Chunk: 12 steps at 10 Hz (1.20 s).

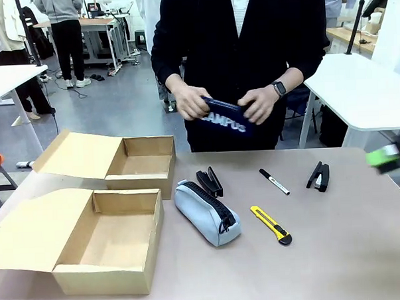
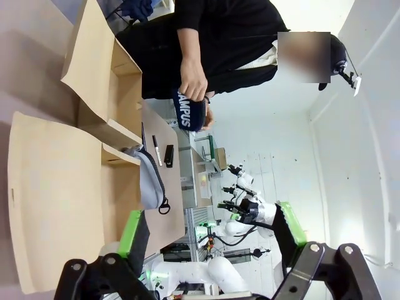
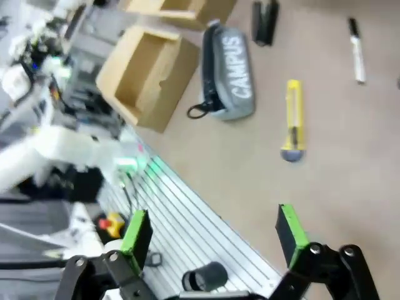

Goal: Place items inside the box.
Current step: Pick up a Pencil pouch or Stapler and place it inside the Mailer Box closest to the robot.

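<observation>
Two open cardboard boxes stand at the left, a near box (image 1: 103,280) and a far box (image 1: 147,147). On the table lie a grey "CAMPUS" pencil case (image 1: 206,213), a black stapler (image 1: 210,181), a marker pen (image 1: 274,181), a second black stapler (image 1: 319,176) and a yellow-black utility knife (image 1: 271,224). The person holds the navy "CAMPUS" case (image 1: 225,116) in both hands above the far edge. My right gripper (image 3: 212,231) is open and empty, high over the near right, with the grey case (image 3: 228,78) and knife (image 3: 292,119) ahead; it shows blurred at the right edge (image 1: 389,158). My left gripper (image 2: 212,240) is open and empty.
The left wrist view is rolled sideways and shows the near box (image 2: 119,187), the grey case (image 2: 150,181) and the navy case (image 2: 190,111). White tables stand to both sides behind the person. Bare tabletop lies at the front right.
</observation>
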Motion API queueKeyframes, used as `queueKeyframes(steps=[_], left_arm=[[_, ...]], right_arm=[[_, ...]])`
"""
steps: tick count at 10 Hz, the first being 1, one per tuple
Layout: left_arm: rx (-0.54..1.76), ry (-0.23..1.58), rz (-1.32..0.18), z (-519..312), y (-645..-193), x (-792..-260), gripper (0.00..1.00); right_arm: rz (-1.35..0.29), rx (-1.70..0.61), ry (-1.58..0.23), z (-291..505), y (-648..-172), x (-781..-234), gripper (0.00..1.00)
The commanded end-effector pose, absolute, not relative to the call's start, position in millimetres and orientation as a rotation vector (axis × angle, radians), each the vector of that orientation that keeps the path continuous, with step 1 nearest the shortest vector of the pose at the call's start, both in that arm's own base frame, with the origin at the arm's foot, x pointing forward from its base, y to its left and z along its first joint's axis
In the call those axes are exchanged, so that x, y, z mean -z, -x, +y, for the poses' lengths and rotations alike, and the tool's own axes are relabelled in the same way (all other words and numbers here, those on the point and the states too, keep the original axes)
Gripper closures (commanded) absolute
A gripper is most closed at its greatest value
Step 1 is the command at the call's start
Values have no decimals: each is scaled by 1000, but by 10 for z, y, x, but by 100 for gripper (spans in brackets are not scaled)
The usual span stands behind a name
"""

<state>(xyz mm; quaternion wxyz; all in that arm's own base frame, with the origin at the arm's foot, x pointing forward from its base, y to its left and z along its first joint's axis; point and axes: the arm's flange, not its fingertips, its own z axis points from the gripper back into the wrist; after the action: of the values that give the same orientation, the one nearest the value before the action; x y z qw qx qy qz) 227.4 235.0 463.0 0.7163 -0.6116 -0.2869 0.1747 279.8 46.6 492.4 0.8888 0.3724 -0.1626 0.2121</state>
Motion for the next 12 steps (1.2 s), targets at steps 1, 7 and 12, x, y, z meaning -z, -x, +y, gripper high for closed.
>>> queueKeyframes(steps=[1, 7, 12], left_arm=[[-366, 1360, -656, 2355, -2252, -4641, 0], [-366, 1360, -656, 2355, -2252, -4641, 0], [-366, 1360, -656, 2355, -2252, -4641, 0]], right_arm=[[-225, -571, -783, 1004, -2124, -4006, 0], [-271, -541, -689, 928, -2782, -4821, 0], [-41, -740, -467, 3029, -3792, -4450, 0]])
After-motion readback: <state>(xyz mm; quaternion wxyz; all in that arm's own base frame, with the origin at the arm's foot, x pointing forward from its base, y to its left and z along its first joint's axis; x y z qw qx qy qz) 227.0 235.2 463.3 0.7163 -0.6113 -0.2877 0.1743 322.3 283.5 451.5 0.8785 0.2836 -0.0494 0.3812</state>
